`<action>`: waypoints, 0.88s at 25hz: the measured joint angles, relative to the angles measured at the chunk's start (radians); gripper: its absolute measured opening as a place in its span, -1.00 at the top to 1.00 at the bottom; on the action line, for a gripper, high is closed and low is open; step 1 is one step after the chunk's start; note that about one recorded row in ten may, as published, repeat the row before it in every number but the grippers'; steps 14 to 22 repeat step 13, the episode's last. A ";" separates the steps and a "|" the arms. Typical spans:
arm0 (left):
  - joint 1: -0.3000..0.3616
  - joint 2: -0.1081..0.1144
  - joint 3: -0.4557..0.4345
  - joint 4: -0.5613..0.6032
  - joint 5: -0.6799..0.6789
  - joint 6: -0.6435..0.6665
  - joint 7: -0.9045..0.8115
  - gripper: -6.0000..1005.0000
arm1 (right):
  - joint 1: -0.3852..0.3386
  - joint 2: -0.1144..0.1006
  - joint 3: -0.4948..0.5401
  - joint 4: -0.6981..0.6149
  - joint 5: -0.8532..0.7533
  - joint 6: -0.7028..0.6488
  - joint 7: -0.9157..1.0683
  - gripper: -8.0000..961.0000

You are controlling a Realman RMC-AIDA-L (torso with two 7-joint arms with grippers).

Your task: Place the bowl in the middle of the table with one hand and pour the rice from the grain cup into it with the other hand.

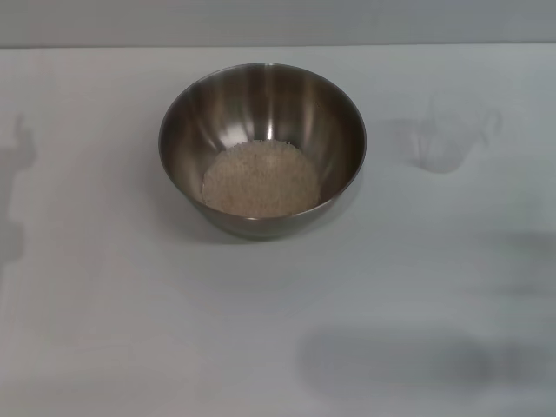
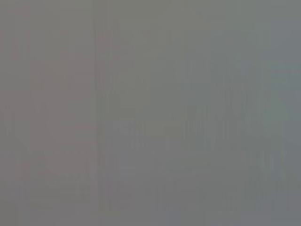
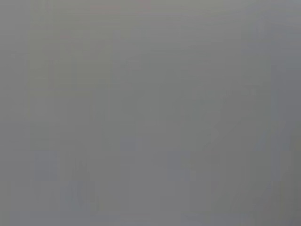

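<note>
A steel bowl (image 1: pixel 261 148) stands upright near the middle of the white counter (image 1: pixel 130 313), toward its far half, with a low heap of pale rice (image 1: pixel 261 179) covering its bottom. To the robot's right of the bowl and well apart from it, a clear plastic cup (image 1: pixel 445 139) stands upright on the counter, faint against the white surface, its small handle turned away from the bowl; whether any grains are in it cannot be told. Neither hand appears in the head view, and both wrist views show only a featureless grey, so how far each hand is open cannot be told.
</note>
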 joint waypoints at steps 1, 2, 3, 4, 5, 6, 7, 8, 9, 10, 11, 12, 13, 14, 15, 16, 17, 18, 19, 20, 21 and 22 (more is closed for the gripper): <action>0.007 -0.001 0.002 0.001 0.000 0.002 -0.002 0.24 | 0.005 -0.001 -0.010 -0.017 -0.016 0.001 0.033 -0.49; 0.007 -0.001 0.002 0.001 0.000 0.002 -0.002 0.24 | 0.005 -0.001 -0.010 -0.017 -0.016 0.001 0.033 -0.49; 0.010 -0.001 0.003 0.002 0.000 0.004 -0.003 0.24 | 0.007 -0.001 -0.017 -0.030 -0.026 0.000 0.065 -0.49; 0.013 -0.001 0.006 0.002 0.000 0.010 -0.005 0.24 | 0.009 -0.001 -0.024 -0.045 -0.039 -0.005 0.098 -0.49; 0.016 -0.001 0.007 0.002 0.000 0.014 -0.006 0.24 | 0.010 -0.001 -0.030 -0.060 -0.051 -0.011 0.128 -0.49; 0.024 -0.002 0.009 0.003 0.000 0.026 -0.007 0.24 | 0.010 -0.002 -0.038 -0.086 -0.079 -0.026 0.192 -0.49; 0.024 -0.002 0.009 0.003 0.000 0.026 -0.007 0.24 | 0.010 -0.002 -0.038 -0.086 -0.079 -0.026 0.192 -0.49; 0.027 -0.002 0.009 0.003 0.000 0.030 -0.007 0.24 | 0.009 -0.002 -0.040 -0.096 -0.089 -0.032 0.217 -0.49; 0.030 -0.003 0.009 0.003 0.000 0.034 -0.007 0.24 | 0.008 -0.002 -0.041 -0.102 -0.093 -0.035 0.230 -0.49; 0.032 -0.004 0.010 0.003 0.000 0.040 -0.007 0.24 | 0.007 -0.002 -0.044 -0.108 -0.096 -0.037 0.237 -0.49; 0.032 -0.004 0.010 0.004 0.000 0.043 -0.007 0.24 | 0.008 -0.002 -0.046 -0.117 -0.097 -0.038 0.237 -0.49; 0.032 -0.004 0.010 0.004 0.000 0.043 -0.007 0.24 | 0.009 -0.001 -0.049 -0.124 -0.099 -0.039 0.235 -0.49; 0.032 -0.004 0.011 0.004 0.000 0.044 -0.007 0.24 | 0.010 0.000 -0.051 -0.130 -0.101 -0.039 0.231 -0.49; 0.032 -0.004 0.011 0.004 0.000 0.044 -0.007 0.24 | 0.010 0.000 -0.051 -0.130 -0.101 -0.039 0.231 -0.49; 0.032 -0.004 0.011 0.004 0.000 0.044 -0.007 0.24 | 0.010 0.000 -0.051 -0.130 -0.101 -0.039 0.231 -0.49; 0.032 -0.004 0.011 0.004 0.000 0.044 -0.007 0.24 | 0.010 0.000 -0.051 -0.130 -0.101 -0.039 0.231 -0.49; 0.032 -0.004 0.011 0.004 0.000 0.044 -0.007 0.24 | 0.010 0.000 -0.051 -0.130 -0.101 -0.039 0.231 -0.49; 0.032 -0.004 0.011 0.004 0.000 0.044 -0.007 0.24 | 0.010 0.000 -0.051 -0.130 -0.101 -0.039 0.231 -0.49; 0.032 -0.004 0.011 0.004 0.000 0.044 -0.007 0.24 | 0.010 0.000 -0.051 -0.130 -0.101 -0.039 0.231 -0.49; 0.032 -0.004 0.011 0.004 0.000 0.044 -0.007 0.24 | 0.010 0.000 -0.051 -0.130 -0.101 -0.039 0.231 -0.49; 0.032 -0.004 0.011 0.004 0.000 0.044 -0.007 0.24 | 0.010 0.000 -0.051 -0.130 -0.101 -0.039 0.231 -0.49; 0.032 -0.004 0.011 0.004 0.000 0.044 -0.007 0.24 | 0.010 0.000 -0.051 -0.130 -0.101 -0.039 0.231 -0.49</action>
